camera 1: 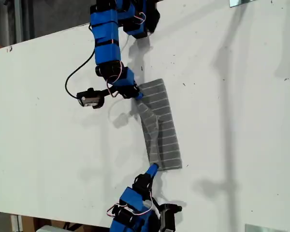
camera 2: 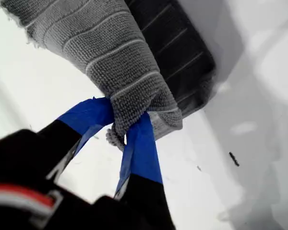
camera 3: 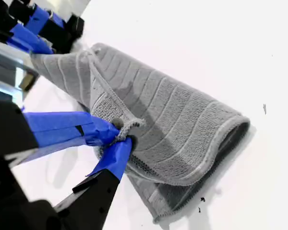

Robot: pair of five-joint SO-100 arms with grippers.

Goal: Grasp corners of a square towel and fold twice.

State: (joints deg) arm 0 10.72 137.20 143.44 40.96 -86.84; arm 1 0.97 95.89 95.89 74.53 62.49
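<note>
Blue tool tips of my first tool pinch a towel corner; my second tool clamps another corner. Towel lies half-folded on the tabletop.

Table: white top, fills most of the exterior view, edges running slightly askew.
Marks: small dark specks scattered on the top, one plain in the first wrist view.
Metal pieces: one shiny piece at 1 o'clock in the exterior view, another at 5 o'clock.
Surroundings: dark floor beyond the table at 11 o'clock.
</note>
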